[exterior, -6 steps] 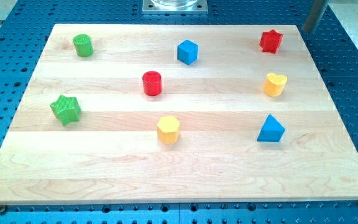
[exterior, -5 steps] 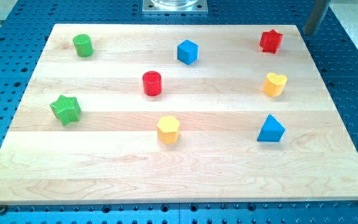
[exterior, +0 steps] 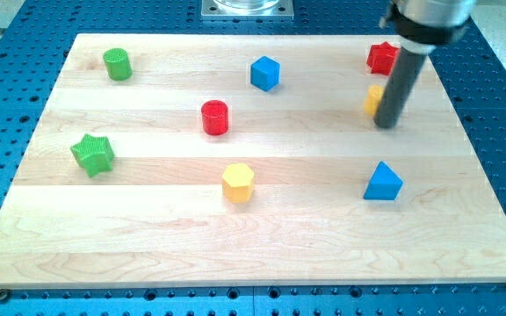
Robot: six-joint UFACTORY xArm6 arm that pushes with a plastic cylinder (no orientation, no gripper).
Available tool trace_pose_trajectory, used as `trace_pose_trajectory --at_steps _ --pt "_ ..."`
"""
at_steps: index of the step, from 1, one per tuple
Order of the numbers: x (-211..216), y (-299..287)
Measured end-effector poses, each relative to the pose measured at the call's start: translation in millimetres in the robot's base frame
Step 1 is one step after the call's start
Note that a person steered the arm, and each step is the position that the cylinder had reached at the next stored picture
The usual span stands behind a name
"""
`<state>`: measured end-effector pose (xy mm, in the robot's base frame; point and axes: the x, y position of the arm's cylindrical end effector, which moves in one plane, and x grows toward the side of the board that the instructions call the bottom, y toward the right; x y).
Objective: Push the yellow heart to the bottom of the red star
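Toward the far right of the wooden board (exterior: 262,237), my tip (exterior: 385,124) has swung in from off the board's far-right corner and now presses down right at the yellow heart block (exterior: 372,100), hiding most of it. That heart has slid farther and sits just nearer than the red star block (exterior: 379,58). Being a bare rod, my tip grips nothing.

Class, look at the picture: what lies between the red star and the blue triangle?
The camera view shows the yellow heart there, partly hidden by my tip, between red star and blue triangle.
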<state>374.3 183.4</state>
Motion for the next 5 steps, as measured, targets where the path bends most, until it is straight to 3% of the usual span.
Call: trace_pose_trajectory --at_steps 1,2,3,4,5 --pt "11.2 -13.4" --pt "4.4 -60.3" --pt "-14.4 -63.7" --pt "-18.7 -6.0" --pt "-16.0 5.4"
